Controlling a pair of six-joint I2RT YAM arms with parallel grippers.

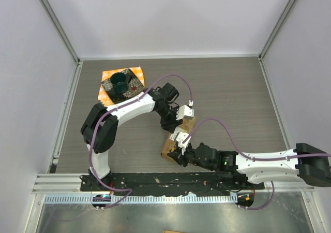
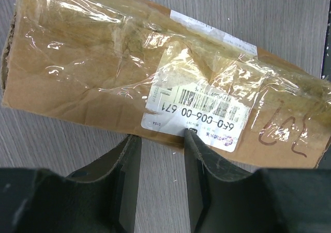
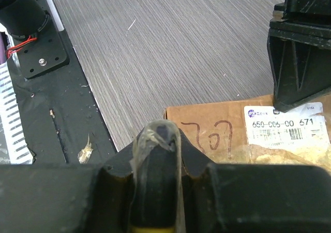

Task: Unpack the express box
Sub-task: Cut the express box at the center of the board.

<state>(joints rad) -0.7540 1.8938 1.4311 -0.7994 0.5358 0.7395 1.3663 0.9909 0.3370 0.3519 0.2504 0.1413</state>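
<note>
Express box (image 2: 103, 72) lies flat on the table (image 1: 232, 88), tape unbroken, so I judge the opening step is in hand. Left gripper (image 2: 161, 140), jaws apart, sits at the box's labelled long edge. Right gripper (image 3: 159, 134), by the box's end, looks closed, on a black-and-yellow tool, likely a cutter. Next move: pin the box and cut the tape.

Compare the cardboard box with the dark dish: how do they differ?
The box is brown, oblong and taped, with a white label; the dish is dark and patterned. The box lies straight on the table; the dish sits on an orange cloth. The box is mid-table, the dish back left.
</note>
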